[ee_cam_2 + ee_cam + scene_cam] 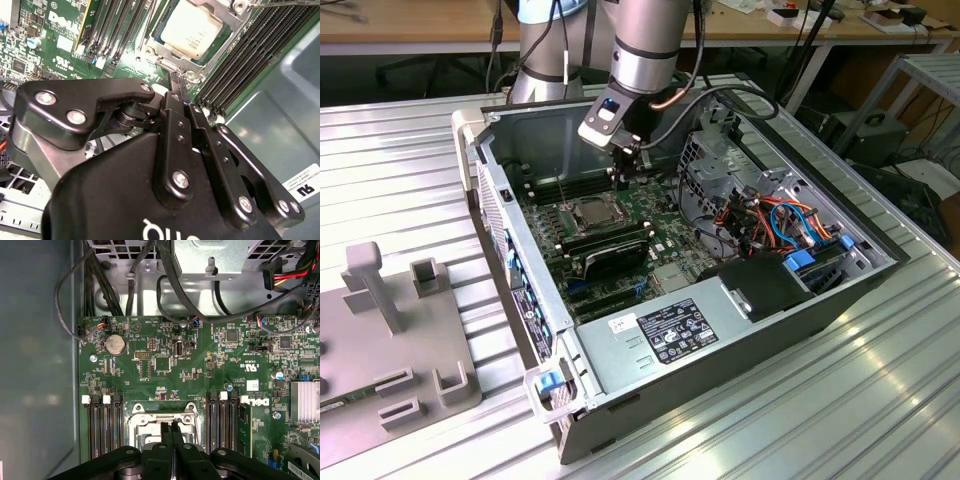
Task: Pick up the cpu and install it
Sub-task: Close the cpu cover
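Down inside the case [516, 262], near the middle of the board [200, 370]: cpu [192, 27] lying flat in the socket [159, 52], silver top up, ringed by the metal frame, with slots [250, 55] on either side. Same in the exterior view, cpu [592, 212] square in its seat. Hanging just above the socket's edge, gripper [176, 81] with fingers pressed together and nothing pinched between them, not touching the chip as far as can be told. Confirmed in the first wrist view, gripper [171, 430] closed tight over the frame.

Judging by that: pick-up done, carry done, chip dropped into place and let go. Left, at most, the clamping of the frame. No telling from here whether the lever is locked down or loose. Otherwise very nearly home.
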Available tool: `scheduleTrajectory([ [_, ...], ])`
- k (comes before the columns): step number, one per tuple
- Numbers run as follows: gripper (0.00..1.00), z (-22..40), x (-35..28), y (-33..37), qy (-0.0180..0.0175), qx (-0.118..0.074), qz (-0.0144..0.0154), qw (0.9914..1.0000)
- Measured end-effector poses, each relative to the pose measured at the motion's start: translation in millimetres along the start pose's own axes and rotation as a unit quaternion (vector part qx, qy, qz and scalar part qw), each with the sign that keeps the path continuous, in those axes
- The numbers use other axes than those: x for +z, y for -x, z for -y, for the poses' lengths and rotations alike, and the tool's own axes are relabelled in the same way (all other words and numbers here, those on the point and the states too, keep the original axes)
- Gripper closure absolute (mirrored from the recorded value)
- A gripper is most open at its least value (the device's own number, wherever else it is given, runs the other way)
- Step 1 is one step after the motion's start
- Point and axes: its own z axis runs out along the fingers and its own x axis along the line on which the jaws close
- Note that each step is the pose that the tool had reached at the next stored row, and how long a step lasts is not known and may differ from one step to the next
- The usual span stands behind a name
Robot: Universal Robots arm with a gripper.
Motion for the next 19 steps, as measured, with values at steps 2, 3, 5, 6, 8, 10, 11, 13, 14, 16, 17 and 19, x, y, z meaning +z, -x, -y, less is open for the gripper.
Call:
scheduleTrajectory([
  [2,0.89,0.2,0.0,0.0,0.0,0.0,-0.0001,1.0],
  [3,0.89,0.3,0.0,0.0,0.0,0.0,0.0,1.0],
  [5,0.89,0.4,0.0,0.0,0.0,0.0,0.0,1.0],
  [6,0.89,0.4,0.0,0.0,0.0,0.0,0.0,1.0],
  [8,0.89,0.4,0.0,0.0,0.0,0.0,0.0,1.0],
  [10,0.89,0.4,0.0,0.0,0.0,0.0,0.0,1.0],
  [11,0.89,0.4,0.0,0.0,0.0,0.0,-0.0001,1.0],
  [13,0.89,0.6,0.1,0.0,0.0,0.0,-0.0001,1.0],
  [14,0.89,1.3,0.1,0.1,0.0,0.0,0.0,1.0],
  [16,0.89,4.2,0.4,0.1,0.0001,0.0,0.0,1.0],
  [17,0.89,7.2,0.7,0.1,0.0003,0.0,0.0,1.0],
  [19,0.89,13.7,1.4,0.2,0.0006,0.0,0.0,1.0],
])
